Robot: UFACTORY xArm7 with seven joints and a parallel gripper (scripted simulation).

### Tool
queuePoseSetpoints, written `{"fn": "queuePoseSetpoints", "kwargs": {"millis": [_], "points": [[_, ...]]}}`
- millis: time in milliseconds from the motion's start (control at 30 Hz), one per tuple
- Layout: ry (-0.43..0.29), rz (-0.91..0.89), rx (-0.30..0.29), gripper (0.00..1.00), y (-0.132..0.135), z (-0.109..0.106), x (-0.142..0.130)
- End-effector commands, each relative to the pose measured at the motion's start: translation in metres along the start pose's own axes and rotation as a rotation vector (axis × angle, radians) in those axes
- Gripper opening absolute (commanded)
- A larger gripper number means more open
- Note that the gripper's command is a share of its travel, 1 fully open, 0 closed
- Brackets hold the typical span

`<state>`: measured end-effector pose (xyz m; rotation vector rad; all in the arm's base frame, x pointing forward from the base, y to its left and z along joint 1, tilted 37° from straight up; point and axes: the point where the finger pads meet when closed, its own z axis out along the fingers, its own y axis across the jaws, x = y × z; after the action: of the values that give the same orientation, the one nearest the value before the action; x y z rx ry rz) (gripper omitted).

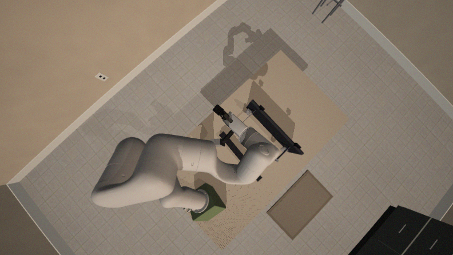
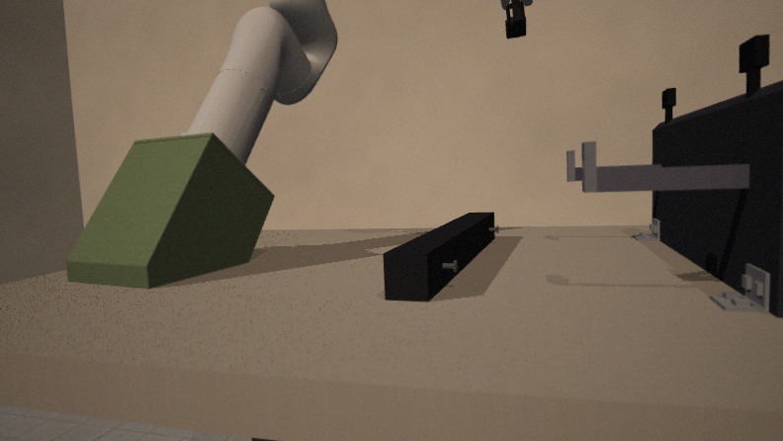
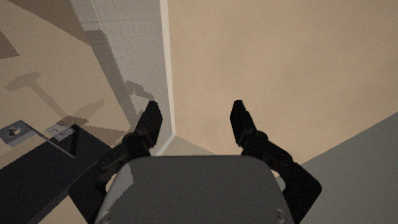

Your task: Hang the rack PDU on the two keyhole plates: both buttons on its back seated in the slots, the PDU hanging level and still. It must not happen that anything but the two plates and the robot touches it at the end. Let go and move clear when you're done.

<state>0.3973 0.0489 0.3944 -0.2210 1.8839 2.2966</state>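
Note:
The black rack PDU lies flat on the tan table, with its two metal buttons pointing sideways toward the black backboard. In the top view my arm partly hides it. Two grey keyhole plates stand out from the backboard on grey standoffs, above the table. My gripper is open and empty, high above the table and well clear of the PDU. In the wrist view it faces the wall and floor.
My green base block stands at the table's left. Small grey brackets hold the backboard's foot. A brown mat and a dark cabinet are on the floor beyond the table.

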Motion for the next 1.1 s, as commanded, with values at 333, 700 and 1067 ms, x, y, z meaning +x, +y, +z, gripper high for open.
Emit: {"fn": "queuePoseSetpoints", "kwargs": {"millis": [333, 700, 1067], "points": [[-0.002, -0.003, 0.002, 1.00, 0.001, -0.001, 0.000], [-0.004, -0.033, 0.032, 1.00, -0.006, -0.003, 0.001], [0.039, -0.293, 0.286, 1.00, -0.065, -0.029, 0.022]]}}
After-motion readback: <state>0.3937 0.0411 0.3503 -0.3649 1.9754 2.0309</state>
